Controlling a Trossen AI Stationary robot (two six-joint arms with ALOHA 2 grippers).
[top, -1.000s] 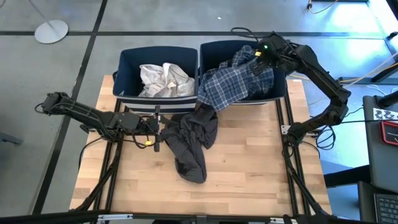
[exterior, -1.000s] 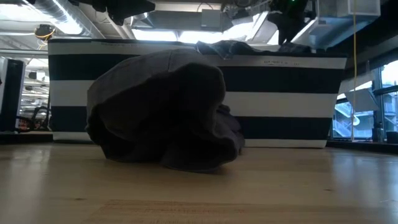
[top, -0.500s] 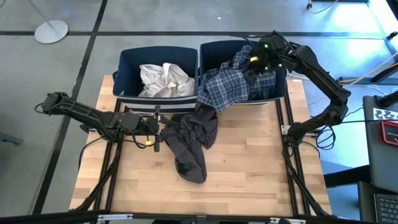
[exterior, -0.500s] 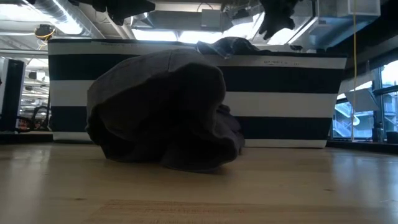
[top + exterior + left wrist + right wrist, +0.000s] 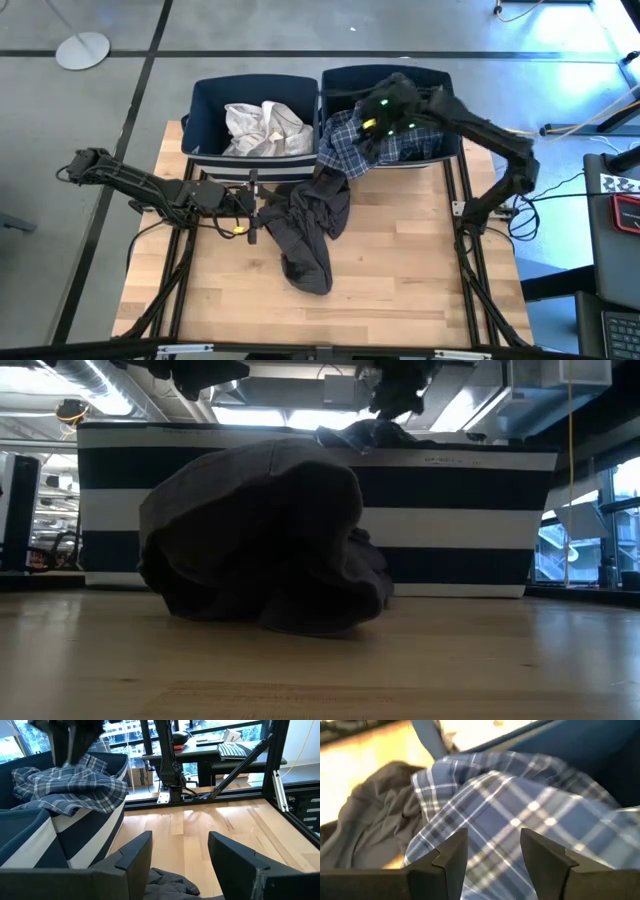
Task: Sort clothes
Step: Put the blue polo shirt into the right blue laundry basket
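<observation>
Even daylight on the counter (image 5: 400, 290) from above, soft shadows, low view backlit by bright ceiling lights and windows, grey garment (image 5: 262, 538) a dim silhouette, right wrist view motion-blurred over the plaid shirt (image 5: 520, 815), green glow on the right arm

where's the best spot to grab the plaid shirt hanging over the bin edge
Probably the part of the plaid shirt that drapes over the front rim of the right bin. That loose bunched fold sits clear of the bin wall, so fingers can close on it. Come from above: the right gripper is over it with fingers open. The grey garment lies just below on the table.
</observation>
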